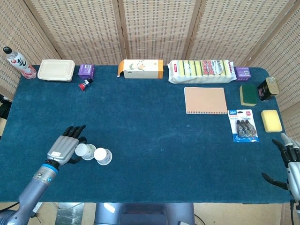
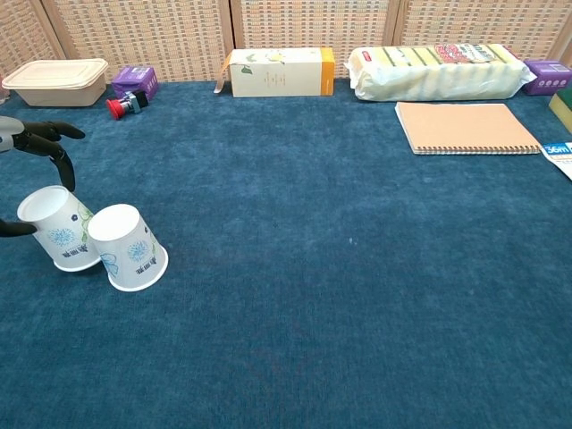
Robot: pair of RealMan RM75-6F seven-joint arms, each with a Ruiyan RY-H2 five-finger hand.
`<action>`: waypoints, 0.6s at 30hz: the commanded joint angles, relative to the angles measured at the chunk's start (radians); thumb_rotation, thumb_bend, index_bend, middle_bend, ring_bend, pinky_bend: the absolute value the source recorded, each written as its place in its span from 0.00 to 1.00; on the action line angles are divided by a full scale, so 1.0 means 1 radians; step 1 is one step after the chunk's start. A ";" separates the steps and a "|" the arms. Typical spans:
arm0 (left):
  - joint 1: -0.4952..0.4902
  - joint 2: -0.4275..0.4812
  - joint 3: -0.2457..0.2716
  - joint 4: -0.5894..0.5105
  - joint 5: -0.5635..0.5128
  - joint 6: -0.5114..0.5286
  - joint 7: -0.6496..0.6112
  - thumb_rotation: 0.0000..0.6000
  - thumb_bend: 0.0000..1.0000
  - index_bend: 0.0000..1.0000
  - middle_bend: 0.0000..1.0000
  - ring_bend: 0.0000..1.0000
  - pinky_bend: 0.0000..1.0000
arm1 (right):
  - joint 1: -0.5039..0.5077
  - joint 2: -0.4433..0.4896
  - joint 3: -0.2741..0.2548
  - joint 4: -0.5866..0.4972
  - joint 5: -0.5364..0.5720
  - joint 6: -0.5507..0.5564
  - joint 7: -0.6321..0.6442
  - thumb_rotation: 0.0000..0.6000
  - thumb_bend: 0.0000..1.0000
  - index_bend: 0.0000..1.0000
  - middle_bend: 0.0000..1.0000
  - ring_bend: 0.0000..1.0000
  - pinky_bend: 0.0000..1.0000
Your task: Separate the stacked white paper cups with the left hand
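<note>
Two white paper cups with blue flower prints touch each other, bottoms up, on the blue cloth at the front left. My left hand (image 1: 67, 146) holds the left cup (image 1: 85, 151) (image 2: 59, 229), a finger over its top and the thumb against its side. This cup leans against the second cup (image 1: 103, 156) (image 2: 129, 248), which stands free on the cloth. The chest view shows only the fingers (image 2: 55, 152) of the left hand. My right hand (image 1: 291, 165) is at the front right table edge, fingers apart and holding nothing.
Along the back edge stand a bottle (image 1: 18, 62), a beige lunch box (image 1: 56, 70), a purple box (image 1: 86, 71), a tea carton (image 1: 140, 68) and a sponge pack (image 1: 201, 71). A notebook (image 1: 205, 100), sponges and a blister pack (image 1: 243, 125) lie at the right.
</note>
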 commanded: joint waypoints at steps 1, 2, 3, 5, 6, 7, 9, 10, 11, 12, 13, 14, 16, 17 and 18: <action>-0.004 -0.008 -0.002 -0.007 -0.018 0.001 0.020 1.00 0.23 0.36 0.00 0.00 0.00 | -0.001 0.001 0.000 0.000 -0.001 0.002 0.003 1.00 0.15 0.10 0.00 0.00 0.00; -0.005 -0.010 -0.002 -0.008 -0.024 0.002 0.028 1.00 0.23 0.36 0.00 0.00 0.00 | -0.001 0.002 0.000 0.000 -0.001 0.003 0.004 1.00 0.15 0.10 0.00 0.00 0.00; -0.007 -0.012 -0.002 -0.010 -0.030 0.004 0.038 1.00 0.23 0.36 0.00 0.00 0.00 | -0.002 0.003 0.000 -0.001 -0.001 0.003 0.006 1.00 0.15 0.10 0.00 0.00 0.00; -0.009 -0.016 -0.003 -0.017 -0.052 0.010 0.063 1.00 0.23 0.36 0.00 0.00 0.00 | -0.002 0.004 0.000 -0.001 -0.001 0.003 0.009 1.00 0.15 0.10 0.00 0.00 0.00; -0.011 -0.017 -0.004 -0.020 -0.061 0.012 0.071 1.00 0.23 0.36 0.00 0.00 0.00 | -0.002 0.004 0.000 -0.001 -0.001 0.003 0.009 1.00 0.15 0.10 0.00 0.00 0.00; -0.012 -0.018 -0.004 -0.022 -0.069 0.015 0.080 1.00 0.23 0.36 0.00 0.00 0.00 | -0.002 0.005 0.000 -0.001 -0.001 0.003 0.009 1.00 0.15 0.10 0.00 0.00 0.00; -0.013 -0.020 -0.005 -0.027 -0.082 0.021 0.093 1.00 0.23 0.32 0.00 0.00 0.00 | -0.002 0.005 -0.001 -0.001 -0.001 0.002 0.010 1.00 0.15 0.10 0.00 0.00 0.00; -0.013 -0.020 -0.005 -0.029 -0.087 0.023 0.096 1.00 0.23 0.28 0.00 0.00 0.00 | -0.002 0.005 -0.001 -0.001 -0.001 0.002 0.010 1.00 0.15 0.10 0.00 0.00 0.00; -0.013 -0.020 -0.004 -0.031 -0.092 0.024 0.100 1.00 0.22 0.21 0.00 0.00 0.00 | -0.001 0.005 -0.001 -0.002 -0.002 0.002 0.010 1.00 0.15 0.10 0.00 0.00 0.00; -0.014 -0.019 -0.004 -0.033 -0.097 0.025 0.104 1.00 0.22 0.17 0.00 0.00 0.00 | -0.001 0.005 -0.001 -0.002 -0.002 0.002 0.010 1.00 0.15 0.10 0.00 0.00 0.00; -0.014 -0.018 -0.004 -0.035 -0.099 0.025 0.105 1.00 0.21 0.09 0.00 0.00 0.00 | -0.002 0.005 -0.001 -0.002 -0.002 0.003 0.010 1.00 0.15 0.10 0.00 0.00 0.00; -0.014 -0.016 -0.005 -0.038 -0.099 0.026 0.103 1.00 0.21 0.04 0.00 0.00 0.00 | -0.002 0.005 -0.001 -0.001 -0.001 0.003 0.012 1.00 0.15 0.10 0.00 0.00 0.00; -0.013 -0.010 -0.005 -0.043 -0.094 0.026 0.096 1.00 0.20 0.00 0.00 0.00 0.00 | -0.002 0.005 -0.001 -0.002 -0.003 0.004 0.012 1.00 0.15 0.10 0.00 0.00 0.00; -0.011 -0.004 -0.005 -0.047 -0.089 0.025 0.086 1.00 0.19 0.00 0.00 0.00 0.00 | -0.002 0.005 -0.001 -0.003 -0.003 0.004 0.011 1.00 0.15 0.10 0.00 0.00 0.00; -0.009 0.002 -0.005 -0.053 -0.081 0.024 0.074 1.00 0.19 0.00 0.00 0.00 0.00 | -0.002 0.006 -0.001 -0.004 -0.003 0.004 0.012 1.00 0.15 0.10 0.00 0.00 0.00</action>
